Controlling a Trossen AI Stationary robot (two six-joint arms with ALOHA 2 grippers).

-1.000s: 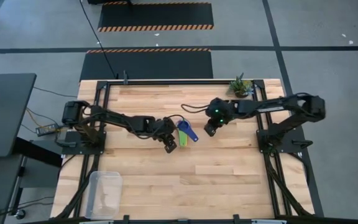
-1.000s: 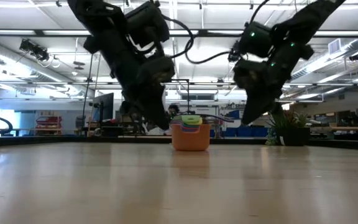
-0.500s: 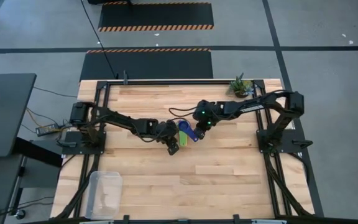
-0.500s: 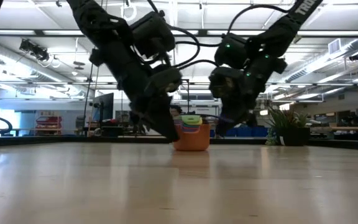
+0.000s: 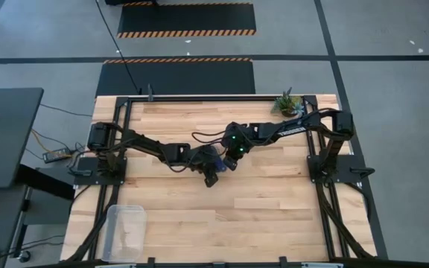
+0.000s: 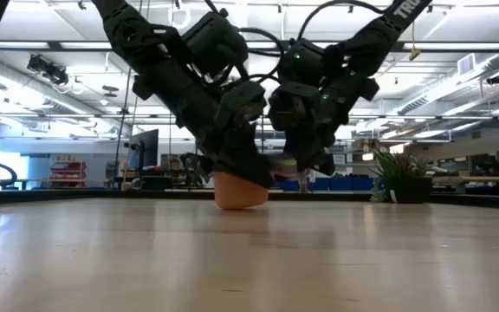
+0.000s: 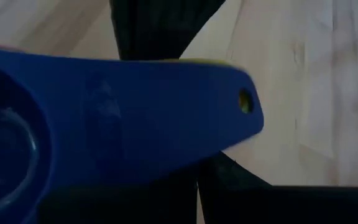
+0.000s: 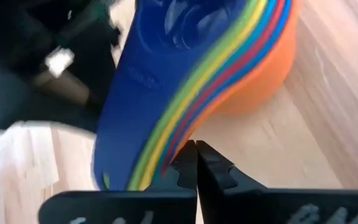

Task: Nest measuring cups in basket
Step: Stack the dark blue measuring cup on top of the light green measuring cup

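Observation:
The measuring cups [image 5: 216, 154] are nested in one stack at the table's middle, a blue cup [image 8: 191, 25] on top and an orange cup [image 6: 239, 192] at the bottom. The stack tilts on the wood. The handles lie fanned one on another. My left gripper [image 7: 197, 186] is shut beside the handles' free end, coming from the table's left. My right gripper [image 8: 196, 152] is shut at the handles' side, coming from the far right. The basket [image 5: 125, 231] stands at the table's near left corner, far from both grippers. My left gripper reaches with shut fingers [image 7: 166, 199] under the top blue handle near its free end [image 7: 229, 124], slanting down. The handle lies across the fingers and hides their tips, so I cannot tell whether they touch it. My right gripper sets its shut fingertips [image 8: 188, 155] against the long side edge of the stacked handles [image 8: 173, 140], about midway along them. It comes slanting down from the table's far right. The stack tilts, with the orange cup's base [image 6: 236, 204] on the table.
A small potted plant [image 5: 289, 104] stands at the table's far right corner. A black frame rail [image 5: 214, 97] runs along the far edge. Bare wood lies between the stack and the basket along the near half of the table.
My right gripper has swung toward the table's left and a little down until it met the handles. My left gripper has tipped further down beside the stack. The stack has slid a little toward the table's left and has tipped from upright.

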